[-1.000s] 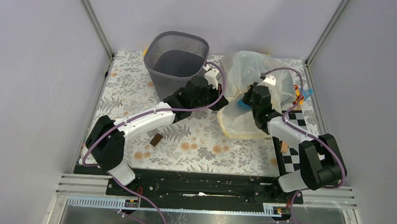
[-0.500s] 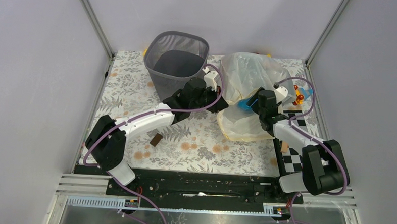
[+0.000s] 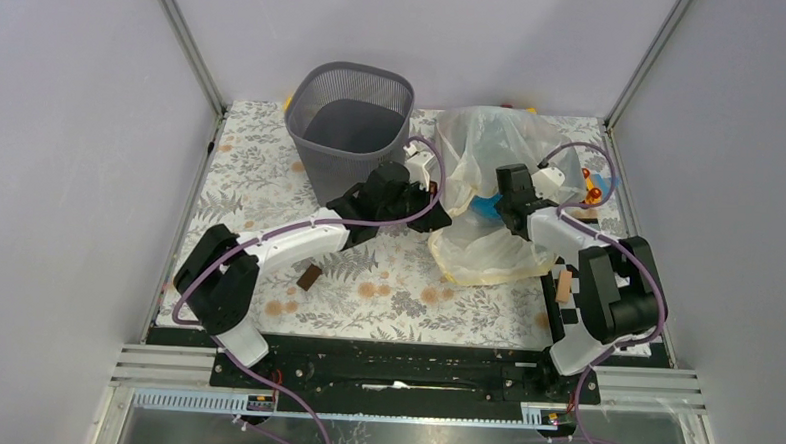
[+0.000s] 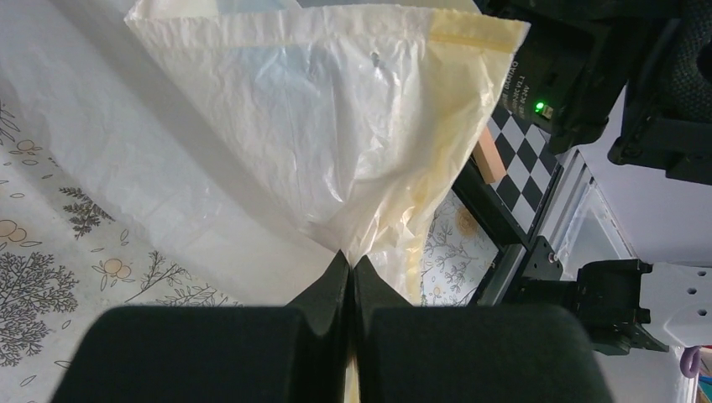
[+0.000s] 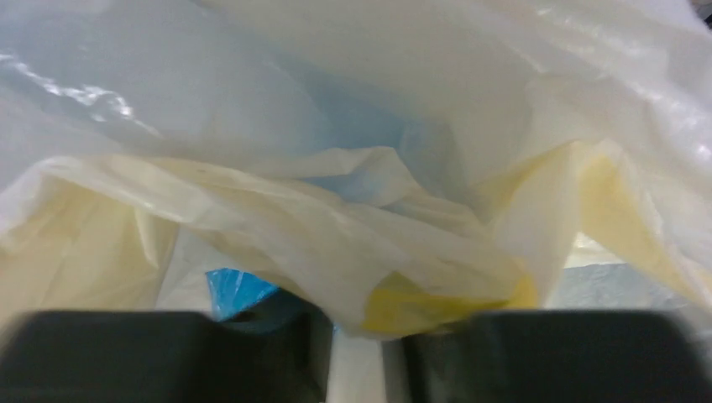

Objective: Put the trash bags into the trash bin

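Observation:
A large translucent cream-white trash bag [image 3: 492, 151] lies crumpled at the back right of the floral mat. The dark grey mesh trash bin [image 3: 351, 120] stands upright just to its left. My left gripper [image 3: 438, 199] sits between bin and bag and is shut on a pinched fold of the bag's edge [image 4: 350, 260], the film [image 4: 319, 126] fanning up from the tips. My right gripper [image 3: 495, 208] is pressed into the bag's right side. Its jaws stand apart [image 5: 357, 332], with a yellowish fold of the bag [image 5: 336, 227] draped over the fingertips. A blue scrap [image 5: 235, 290] shows by the left finger.
A black-and-white checkerboard [image 3: 577, 310] carrying a small wooden block [image 3: 564, 287] lies at the right front. A small brown block [image 3: 310, 276] sits on the mat near the left arm. Colourful small items [image 3: 596, 191] lie behind the bag, by the right wall.
The right gripper opened and partly closed again, and swung slightly right and to the front from over the bag toward its right side. The bag's top shifted. The left gripper kept its pinch.

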Tool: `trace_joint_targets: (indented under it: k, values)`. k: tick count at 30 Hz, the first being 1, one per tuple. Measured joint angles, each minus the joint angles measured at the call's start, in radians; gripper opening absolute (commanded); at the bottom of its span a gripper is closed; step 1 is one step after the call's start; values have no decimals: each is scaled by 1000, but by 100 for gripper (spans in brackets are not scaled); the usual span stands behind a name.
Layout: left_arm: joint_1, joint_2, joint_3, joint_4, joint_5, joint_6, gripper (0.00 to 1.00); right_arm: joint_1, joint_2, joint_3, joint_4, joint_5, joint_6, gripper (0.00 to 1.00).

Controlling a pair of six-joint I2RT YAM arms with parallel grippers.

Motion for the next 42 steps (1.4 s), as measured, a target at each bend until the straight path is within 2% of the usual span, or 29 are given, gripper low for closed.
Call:
trace_joint_targets:
  k: [2, 8, 13, 18, 24, 33, 38, 42]
  values:
    - [1, 7, -1, 0, 5, 0, 1, 0, 5, 0, -24, 6, 0, 4]
    - [15, 28, -1, -1, 14, 0, 2, 0, -61, 0, -55, -6, -35, 0]
    - [23, 42, 0, -1, 20, 0, 2, -1, -249, -5, -69, -150, -120, 0]
    - [23, 60, 0, 0, 21, 0, 3, -1, -514, -57, -70, -305, -183, 0]
    - [20, 186, 45, -4, 45, -16, 3, -1, -761, -66, -85, -480, -258, 0]
    - [-65, 342, 156, -36, 25, -39, 3, -1, -883, 79, -175, -518, -311, 0]
    - [-135, 365, 210, -39, 6, -28, 7, -1, -929, 119, -186, -520, -311, 0]
    - [-145, 372, 213, -43, 2, -18, 11, -1, -961, 132, -185, -546, -299, 0]
